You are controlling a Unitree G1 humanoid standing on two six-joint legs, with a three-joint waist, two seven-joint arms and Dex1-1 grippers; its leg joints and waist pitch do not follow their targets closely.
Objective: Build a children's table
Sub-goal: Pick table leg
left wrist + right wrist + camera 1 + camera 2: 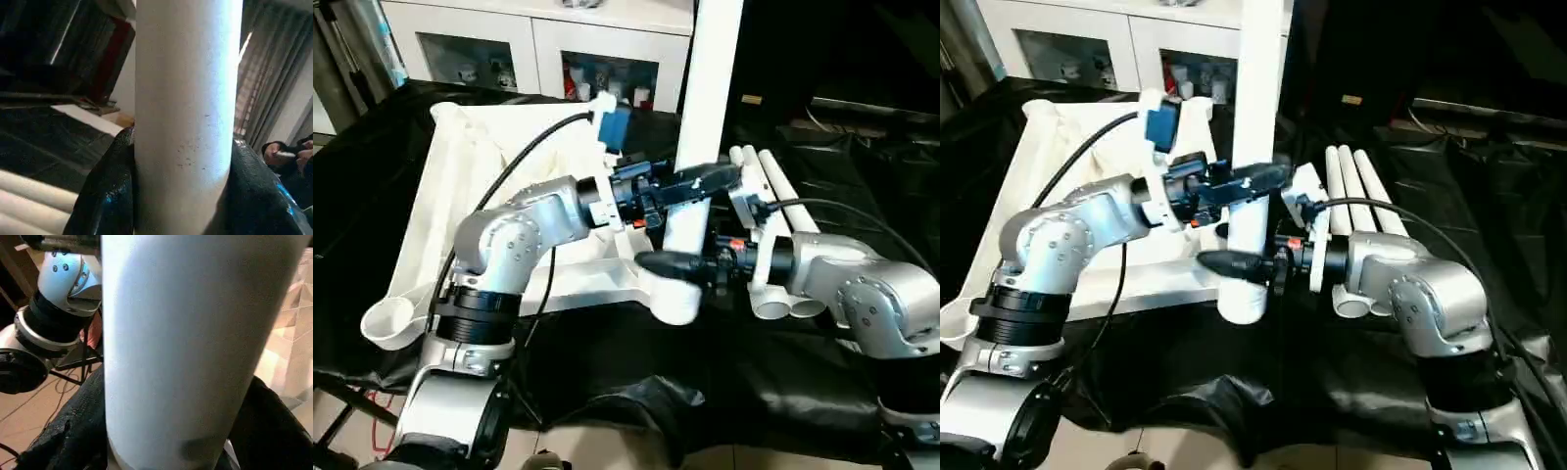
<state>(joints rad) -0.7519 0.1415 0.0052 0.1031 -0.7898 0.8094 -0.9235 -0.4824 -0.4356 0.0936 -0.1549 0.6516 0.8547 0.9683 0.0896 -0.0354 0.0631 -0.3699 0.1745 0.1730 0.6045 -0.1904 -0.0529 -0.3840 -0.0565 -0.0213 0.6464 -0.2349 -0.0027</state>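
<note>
My left gripper (690,186) clamps the upright leg (705,108); my right gripper (671,262) brackets it lower down — contact unclear. Keep leg vertical, press into tabletop (460,196) socket.

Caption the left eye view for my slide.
The left gripper holds an upright table leg at the tabletop's corner.

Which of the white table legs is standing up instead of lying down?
The leg held by the left gripper stands upright at the tabletop's corner. The other three legs lie flat together on the black cloth.
</note>
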